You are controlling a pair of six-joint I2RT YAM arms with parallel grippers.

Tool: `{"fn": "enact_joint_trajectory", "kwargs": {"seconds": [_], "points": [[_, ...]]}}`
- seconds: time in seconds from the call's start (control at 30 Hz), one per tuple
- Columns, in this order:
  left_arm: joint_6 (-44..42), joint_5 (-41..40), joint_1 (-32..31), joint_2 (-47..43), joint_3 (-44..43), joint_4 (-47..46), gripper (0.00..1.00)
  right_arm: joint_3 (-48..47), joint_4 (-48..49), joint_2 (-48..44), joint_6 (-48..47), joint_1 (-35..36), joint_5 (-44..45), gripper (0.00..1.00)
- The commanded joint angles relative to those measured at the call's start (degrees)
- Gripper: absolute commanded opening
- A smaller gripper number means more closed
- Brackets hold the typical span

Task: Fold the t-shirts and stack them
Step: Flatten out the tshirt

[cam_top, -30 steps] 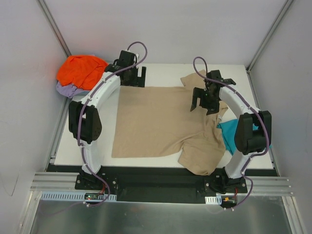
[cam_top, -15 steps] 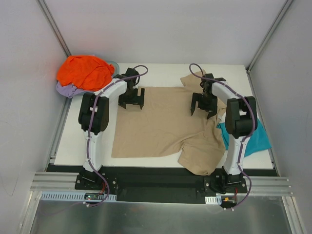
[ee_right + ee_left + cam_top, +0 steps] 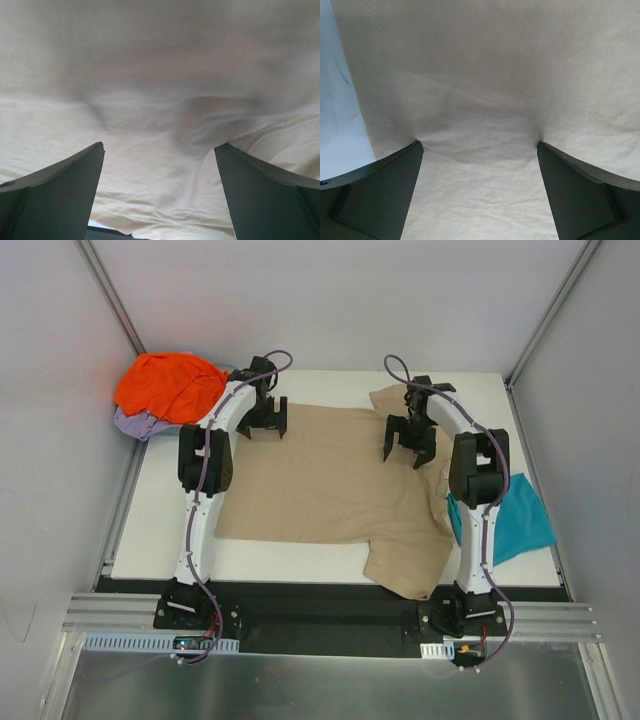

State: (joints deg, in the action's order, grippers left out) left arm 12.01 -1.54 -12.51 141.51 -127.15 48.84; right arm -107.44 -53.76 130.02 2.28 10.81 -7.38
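You see the left tool (image 3: 264, 428) and right tool (image 3: 407, 450), jaws wide apart and holding nothing, tips dimpling the far part of the tan t-shirt (image 3: 320, 485) spread on the surface (image 3: 150, 530). The teal t-shirt (image 3: 515, 520) lies right, and the orange t-shirt (image 3: 170, 385) lies atop the lavender t-shirt (image 3: 135, 425) far left.

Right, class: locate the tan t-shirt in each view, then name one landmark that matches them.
Top external: tan t-shirt spread flat across the middle of the table.
Left wrist: fills the picture; stitched hem at left, beside bare table.
Right wrist: fills the picture, wrinkled.
Shared landmark: the open left end effector and right end effector at the shirt's far end are the dark fingers in the wrist views.
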Motion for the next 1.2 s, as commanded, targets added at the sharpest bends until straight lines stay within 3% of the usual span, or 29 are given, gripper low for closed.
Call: {"fn": "enact_joint_trajectory", "kwargs": {"seconds": [0.0,0.3,0.43,0.53,0.73,0.83,0.87,1.03,1.17], "points": [[-2.69,-0.48,1.09,2.63,-5.99,3.46,0.99,-8.65,-3.28,4.54,-0.96,-0.61,-2.47,0.97],[-4.19,4.44,0.91,0.79,-12.68,3.10,0.99,-12.27,-3.63,2.27,-4.21,-1.84,-2.73,0.97],[-4.19,4.88,-0.40,-6.57,-11.72,3.02,0.99,-9.20,-3.73,-6.93,-5.10,-1.49,-2.64,0.97],[-3.49,4.80,-2.60,-14.12,-7.33,3.10,0.99,-0.10,-1.62,-16.41,-4.83,-0.18,-1.60,0.97],[5.27,-1.88,-8.22,-33.79,13.30,2.75,0.99,21.45,5.76,-38.73,-3.35,6.23,4.90,0.97],[14.22,-5.74,-9.55,-44.95,29.11,1.96,0.99,34.37,11.98,-49.81,0.50,8.44,4.57,0.97],[16.62,-6.28,-9.63,-47.79,38.12,1.53,0.99,40.49,13.05,-52.47,1.49,8.70,4.39,0.97],[31.04,-11.11,-9.64,-67.13,66.00,0.29,0.99,52.23,16.40,-64.69,5.09,10.46,3.60,0.97],[38.34,-12.61,-7.10,-79.26,80.28,0.12,0.99,57.07,15.70,-68.31,4.75,10.81,3.24,0.97]]}}
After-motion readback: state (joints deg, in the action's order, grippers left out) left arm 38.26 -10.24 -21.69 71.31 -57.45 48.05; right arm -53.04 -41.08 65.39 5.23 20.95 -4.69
